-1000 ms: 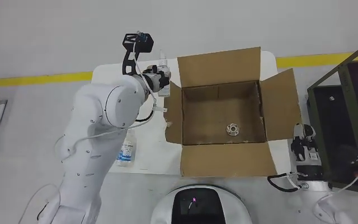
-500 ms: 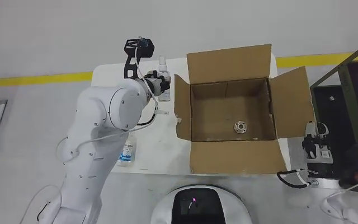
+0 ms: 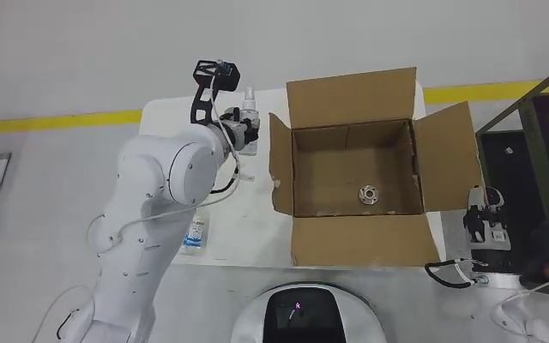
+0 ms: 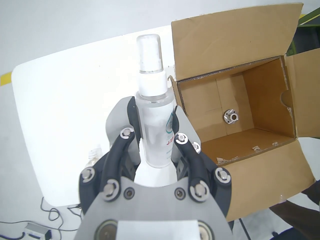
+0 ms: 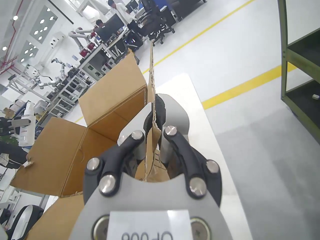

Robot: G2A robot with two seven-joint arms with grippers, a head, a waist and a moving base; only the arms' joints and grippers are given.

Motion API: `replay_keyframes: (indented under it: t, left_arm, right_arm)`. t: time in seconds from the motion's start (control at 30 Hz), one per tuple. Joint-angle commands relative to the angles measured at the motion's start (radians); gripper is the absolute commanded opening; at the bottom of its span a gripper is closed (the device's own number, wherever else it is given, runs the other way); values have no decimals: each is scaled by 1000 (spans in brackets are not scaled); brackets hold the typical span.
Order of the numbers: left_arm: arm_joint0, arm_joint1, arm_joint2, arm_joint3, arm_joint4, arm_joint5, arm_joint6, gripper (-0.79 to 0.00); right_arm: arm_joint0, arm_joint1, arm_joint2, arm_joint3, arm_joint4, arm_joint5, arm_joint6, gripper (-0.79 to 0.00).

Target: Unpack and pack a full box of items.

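Observation:
An open cardboard box [image 3: 356,244] stands on the white table [image 3: 171,120], all flaps spread. A small round metal flange [image 3: 368,193] lies on its floor, also seen from the left wrist [image 4: 231,116]. My left gripper [image 4: 155,116] is shut on a clear spray bottle [image 4: 156,126] with a white pump, held upright just outside the box's left flap [image 3: 249,111]. My right gripper [image 5: 153,111] is shut on the edge of the box's right flap [image 5: 151,83], at the table's right side [image 3: 487,214].
A second clear bottle [image 3: 196,231] lies on the table under the left arm. A dark green shelf rack [image 3: 515,154] stands right of the table. A yellow line [image 3: 69,120] runs across the floor behind.
The box slid to the right on the table with the right gripper holding its flap, then stopped. The left gripper with the spray bottle stayed nearly in place.

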Motion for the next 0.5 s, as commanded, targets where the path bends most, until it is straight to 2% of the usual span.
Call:
replay_keyframes:
  t: [0.0, 0.1, 0.27, 0.47]
  left_arm:
    - [14, 7, -6, -18, 9, -62, -64, -785]
    - [54, 14, -21, -40, 5, -96, -130, -785]
    - [147, 31, -34, -50, 44, -118, -130, -785]
    - [281, 62, -62, -85, 111, -195, -130, -785]
  right_arm:
    - [0, 0, 0, 0, 0, 0, 0, -785]
    - [0, 0, 0, 0, 0, 0, 0, -785]
    - [0, 0, 0, 0, 0, 0, 0, -785]
    - [0, 0, 0, 0, 0, 0, 0, -785]
